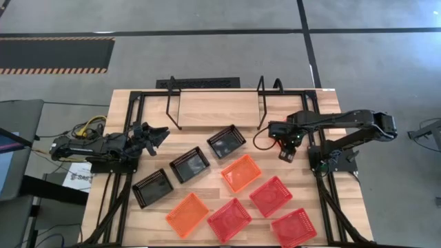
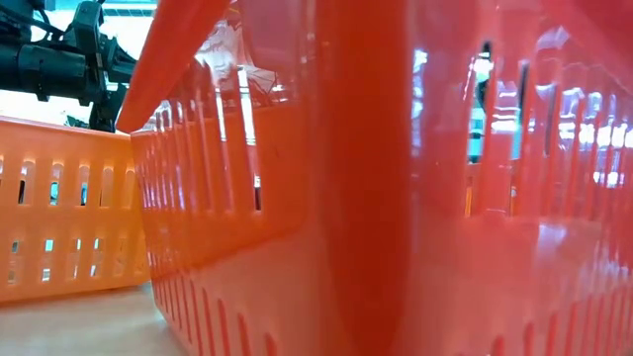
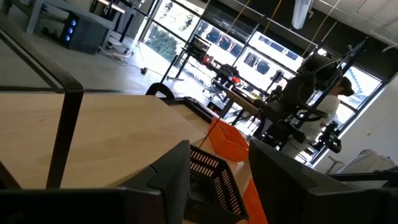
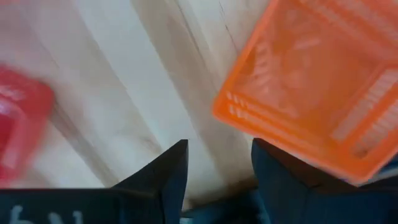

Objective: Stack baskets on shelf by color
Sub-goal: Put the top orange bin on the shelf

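1. Baskets lie scattered on the wooden table in front of the shelf; none is on the shelf board.
2. Three black baskets sit in a slanted row: one nearest the shelf, one in the middle, one toward the left edge.
3. Two orange baskets show from above: one near the table's middle and one toward the front edge.
4. Three red baskets lie to the right and front: one just beside the middle orange basket, one at the front, one near the right front corner.
5. All the baskets rest open side up, each apart from the others or just beside its neighbour, with none stacked.
6. The right gripper hangs over bare table between the shelf's right upright and the middle orange basket. Its fingers stand apart with nothing between them; a red basket's edge shows at the side of that view.
7. The left gripper is at the table's left side, pointing toward the black baskets. Its fingers are parted and hold nothing; a black basket lies just ahead.
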